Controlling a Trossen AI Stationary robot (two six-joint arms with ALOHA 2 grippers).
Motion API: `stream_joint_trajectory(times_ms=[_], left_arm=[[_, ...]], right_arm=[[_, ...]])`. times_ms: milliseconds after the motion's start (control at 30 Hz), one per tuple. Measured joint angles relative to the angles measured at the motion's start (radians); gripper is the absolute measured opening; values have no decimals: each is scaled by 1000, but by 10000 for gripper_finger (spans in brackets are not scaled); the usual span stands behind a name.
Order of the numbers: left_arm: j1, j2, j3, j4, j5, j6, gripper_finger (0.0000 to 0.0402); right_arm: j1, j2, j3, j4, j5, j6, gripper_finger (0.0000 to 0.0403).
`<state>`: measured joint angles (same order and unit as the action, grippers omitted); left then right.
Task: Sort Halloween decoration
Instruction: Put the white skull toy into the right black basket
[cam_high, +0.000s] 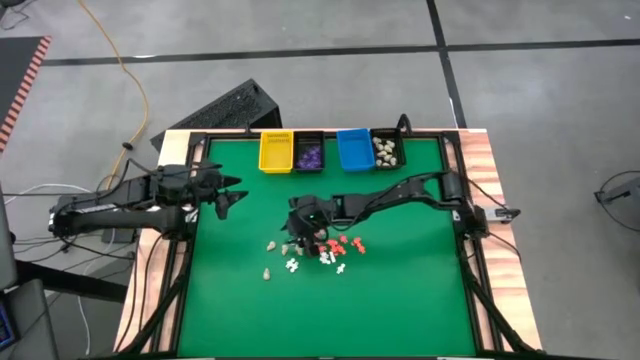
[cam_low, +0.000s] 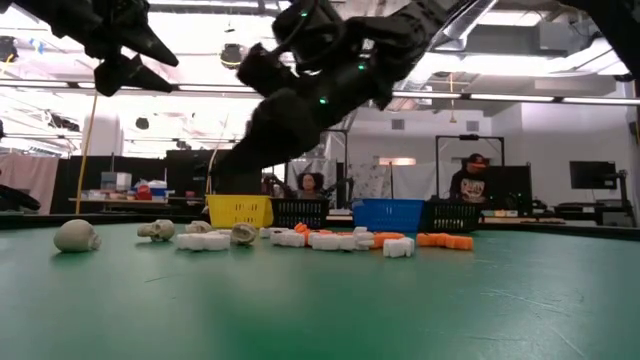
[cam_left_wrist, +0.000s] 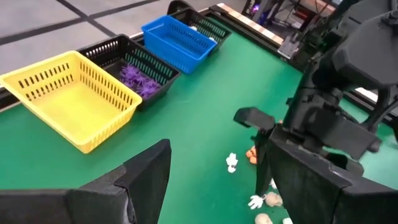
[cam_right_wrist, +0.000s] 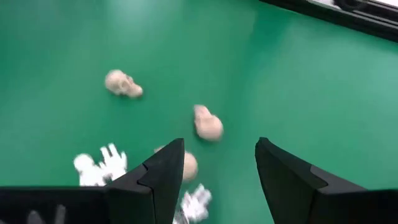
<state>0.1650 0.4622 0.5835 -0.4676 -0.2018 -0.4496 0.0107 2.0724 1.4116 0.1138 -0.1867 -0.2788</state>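
The high view looks straight down on the whole green table (cam_high: 400, 300) from well above. The low view sits at table level, facing across it to the bins and the room behind. Each wrist view looks forward past its own fingers — close to the cloth. All four share the scattered pieces (cam_high: 318, 252) (mid-table).

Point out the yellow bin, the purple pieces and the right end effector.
yellow bin (cam_high: 276, 151): high view, bare floor inside the bin.
purple pieces (cam_left_wrist: 138, 79): left wrist view, middle of the pile in the black bin.
right end effector (cam_right_wrist: 217, 177): right wrist view, gap midway between its open fingertips.
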Motion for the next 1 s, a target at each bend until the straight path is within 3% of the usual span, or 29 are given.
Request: stream_joint_trajectory(times_ms=[533,700,1000], left_arm=[[0,-77,0,-79,62,3,256],[0,-118,0,-135,63,14,256],[0,-160,0,-157,56,11,256]], right_arm=[[14,289,386,-90,-30,148,223],[36,326,433,-222,-31,148,223],[32,324,426,-270,33,180,223]])
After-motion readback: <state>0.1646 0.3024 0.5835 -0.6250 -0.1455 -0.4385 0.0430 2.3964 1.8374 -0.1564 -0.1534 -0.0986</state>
